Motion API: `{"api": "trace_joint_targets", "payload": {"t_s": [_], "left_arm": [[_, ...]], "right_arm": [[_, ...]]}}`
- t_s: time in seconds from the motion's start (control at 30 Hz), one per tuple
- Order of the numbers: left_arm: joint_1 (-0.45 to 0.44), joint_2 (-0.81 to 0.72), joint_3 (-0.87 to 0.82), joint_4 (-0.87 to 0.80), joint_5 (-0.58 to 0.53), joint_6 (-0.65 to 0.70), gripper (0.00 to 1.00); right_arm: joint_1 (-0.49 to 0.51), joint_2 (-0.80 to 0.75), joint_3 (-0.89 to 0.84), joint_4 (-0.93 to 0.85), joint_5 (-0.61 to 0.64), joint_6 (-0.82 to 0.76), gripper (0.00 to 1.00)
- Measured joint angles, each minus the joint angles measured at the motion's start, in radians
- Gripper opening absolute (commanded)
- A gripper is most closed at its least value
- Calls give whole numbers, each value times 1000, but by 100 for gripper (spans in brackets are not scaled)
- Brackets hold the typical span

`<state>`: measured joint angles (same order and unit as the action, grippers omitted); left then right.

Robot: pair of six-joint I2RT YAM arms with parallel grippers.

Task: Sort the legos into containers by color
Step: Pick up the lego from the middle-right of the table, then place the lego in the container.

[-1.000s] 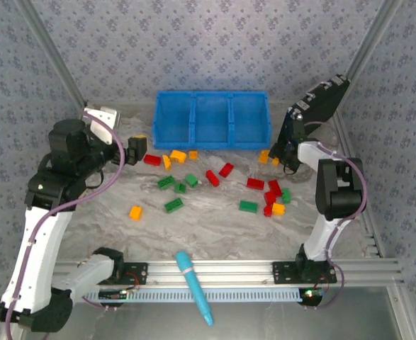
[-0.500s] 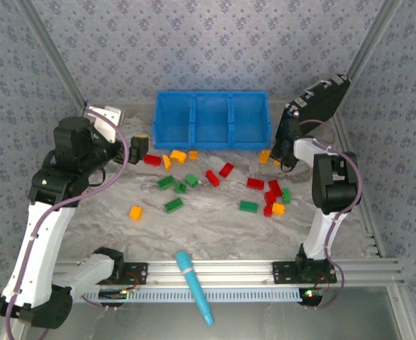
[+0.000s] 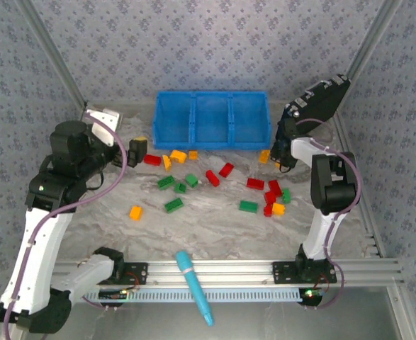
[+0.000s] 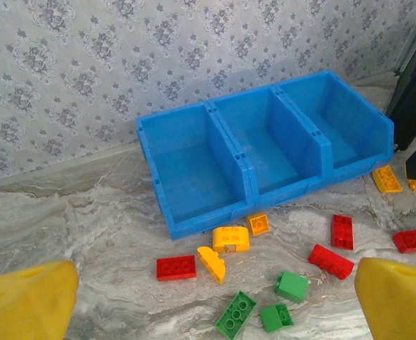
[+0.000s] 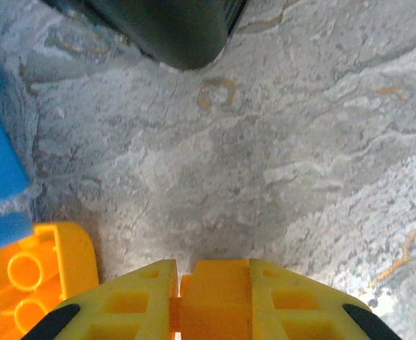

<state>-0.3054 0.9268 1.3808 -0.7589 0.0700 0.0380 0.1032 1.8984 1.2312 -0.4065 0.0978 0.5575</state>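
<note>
The right claw [image 5: 212,283] is clamped around an orange lego [image 5: 218,308]; the left claw [image 4: 211,301] gapes wide, empty.

bin [image 3: 212,93]: no text or label legible
legos [image 4: 176,268]: stud embossing too small to be read
black case [image 3: 324,99]: no marking legible
wallpaper [image 3: 208,42]: ornament pattern, no lettering

— What gets cut off at the right wrist?
— The orange brick [image 5: 220,297] between the fingers [image 5: 122,304] runs off the bottom edge; the black case [image 5: 165,28] off the top
</note>
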Motion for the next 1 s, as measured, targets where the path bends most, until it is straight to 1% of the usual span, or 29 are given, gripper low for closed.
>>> {"api": "trace_joint_targets", "payload": {"t_s": [0.1,0.33,0.43,0.53,0.67,0.8,1.0], "left_arm": [[-3,-21,-11,2,-4,4,100],[-5,-80,-45,13,-13,14,100],[-5,-109,-64,23,-19,24,100],[-8,-138,-85,30,-35,34,100],[-12,-163,-109,43,-47,53,100],[-13,-188,-126,56,-60,70,100],[-18,-193,-150,78,-65,93,100]], "right_arm": [[12,-35,0,-35,13,-5,18],[42,-178,-4,-106,47,-18,17],[76,-233,-2,-143,60,-27,17],[130,-264,32,-196,83,-53,17],[208,-269,132,-231,132,-108,18],[258,-265,233,-234,153,-160,18],[337,-177,399,-236,166,-236,18]]}}
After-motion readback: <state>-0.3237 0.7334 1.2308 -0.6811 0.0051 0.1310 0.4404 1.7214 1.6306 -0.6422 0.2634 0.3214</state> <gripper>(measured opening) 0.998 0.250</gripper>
